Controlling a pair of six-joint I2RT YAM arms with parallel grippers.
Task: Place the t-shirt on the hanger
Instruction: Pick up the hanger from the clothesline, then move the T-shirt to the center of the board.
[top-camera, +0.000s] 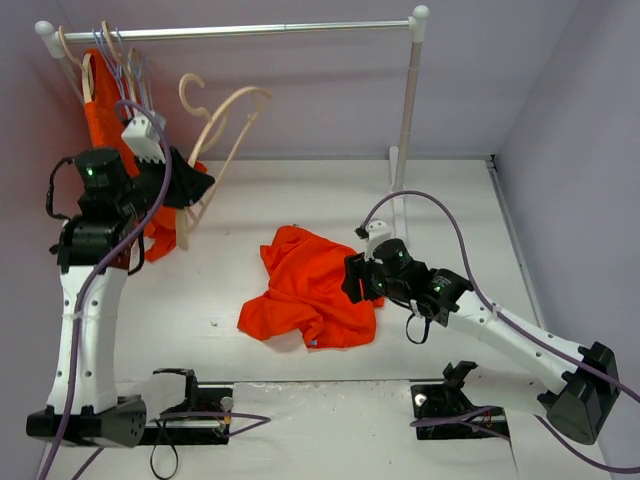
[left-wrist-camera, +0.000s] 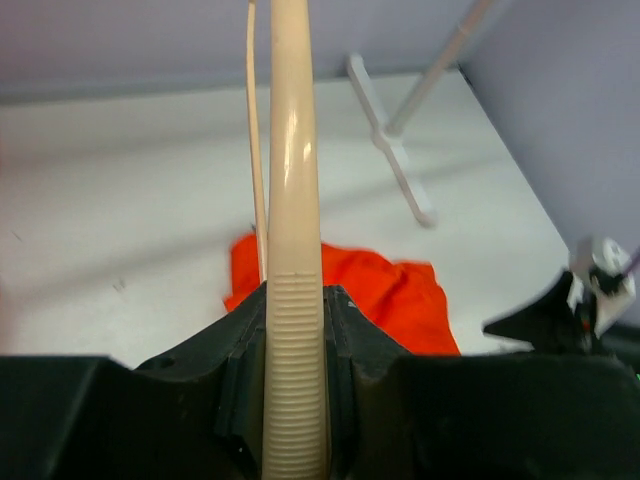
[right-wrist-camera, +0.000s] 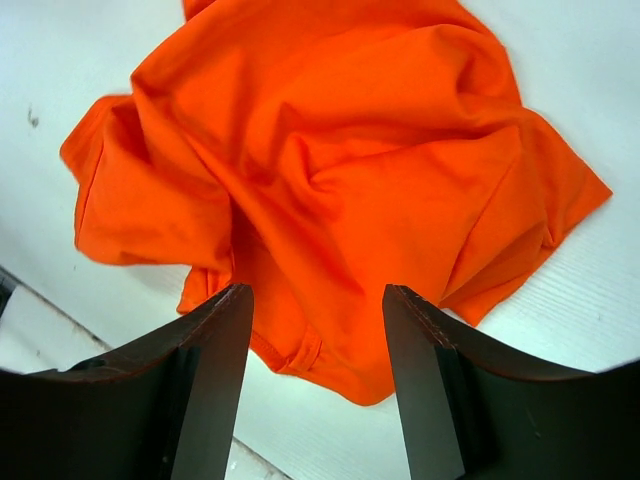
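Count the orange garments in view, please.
2. The t-shirt lies crumpled on the table; the other orange garment hangs at the rack's left end, partly hidden behind the left arm.

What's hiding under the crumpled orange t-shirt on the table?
Only the white table shows around the t-shirt and runs under its edges. The fabric lies bunched in folds, so anything beneath its middle is covered and cannot be seen.

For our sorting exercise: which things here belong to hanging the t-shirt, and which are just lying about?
Job: t-shirt, cream hanger, left fingers gripping it.
Just there: second orange garment, lilac wire hangers, clothes rail.
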